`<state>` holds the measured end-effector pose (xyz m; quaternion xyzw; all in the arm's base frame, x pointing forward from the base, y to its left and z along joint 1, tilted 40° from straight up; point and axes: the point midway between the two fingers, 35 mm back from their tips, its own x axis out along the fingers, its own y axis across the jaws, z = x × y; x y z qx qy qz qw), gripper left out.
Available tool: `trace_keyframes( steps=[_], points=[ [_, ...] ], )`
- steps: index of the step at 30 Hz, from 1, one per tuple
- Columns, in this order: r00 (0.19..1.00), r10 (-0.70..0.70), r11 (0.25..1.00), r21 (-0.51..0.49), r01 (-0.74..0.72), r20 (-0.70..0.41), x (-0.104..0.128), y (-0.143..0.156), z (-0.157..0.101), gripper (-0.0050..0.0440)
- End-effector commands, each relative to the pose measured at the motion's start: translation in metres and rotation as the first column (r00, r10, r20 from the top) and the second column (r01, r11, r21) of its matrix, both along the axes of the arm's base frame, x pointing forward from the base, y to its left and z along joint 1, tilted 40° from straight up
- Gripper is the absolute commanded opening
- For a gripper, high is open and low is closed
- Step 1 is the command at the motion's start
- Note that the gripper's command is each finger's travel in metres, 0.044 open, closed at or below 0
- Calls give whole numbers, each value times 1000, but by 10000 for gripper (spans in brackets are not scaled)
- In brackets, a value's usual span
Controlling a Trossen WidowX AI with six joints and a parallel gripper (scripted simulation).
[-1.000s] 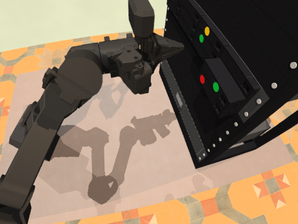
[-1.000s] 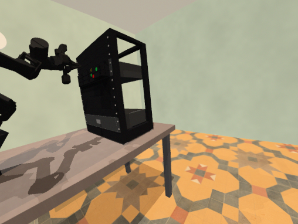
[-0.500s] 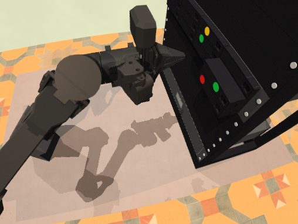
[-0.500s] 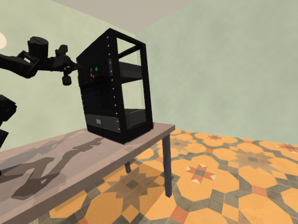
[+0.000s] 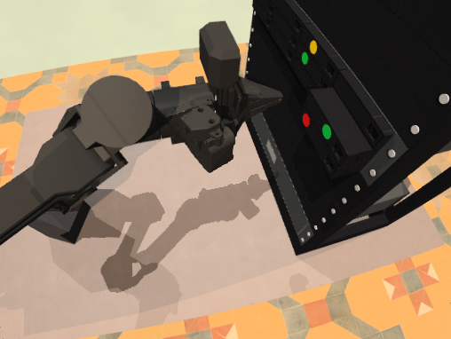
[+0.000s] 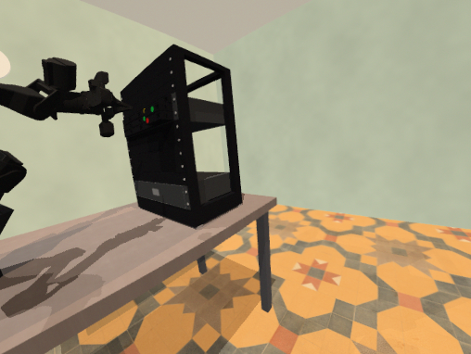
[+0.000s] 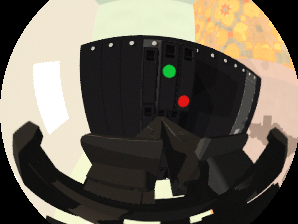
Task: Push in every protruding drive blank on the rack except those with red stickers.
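Note:
The black rack point(image 5: 355, 115) stands on the table, and also shows in the exterior view point(image 6: 178, 139). Its front carries a yellow sticker point(image 5: 313, 46), a green sticker point(image 5: 304, 58), a red sticker point(image 5: 305, 120) and a second green sticker point(image 5: 327, 131). The blank with the second green sticker point(image 5: 342, 129) sticks out of the front. I cannot tell how far the red one beside it stands out. My gripper point(image 5: 277, 94) is shut and empty. Its tip points at the rack front between the two sticker pairs, very close to it. In the wrist view the fingers point(image 7: 166, 132) sit just below a green sticker point(image 7: 169, 71) and the red one point(image 7: 182, 102).
A grey panel point(image 5: 277, 164) runs along the bottom of the rack front. The rack stands near the table's far corner point(image 6: 264, 201), with the patterned floor below. My arm point(image 5: 111, 120) reaches across the table from the left.

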<state>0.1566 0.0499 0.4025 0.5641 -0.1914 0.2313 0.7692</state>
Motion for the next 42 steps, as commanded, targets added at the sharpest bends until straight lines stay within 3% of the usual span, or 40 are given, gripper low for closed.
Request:
trace_keyframes(
  steps=[1, 42],
  points=[
    [1000, 11, 1000, 11, -12, 20, -4, -7, 7, 0],
    [1000, 12, 1000, 11, -12, 20, 1, -35, 4, 0]
  ],
)
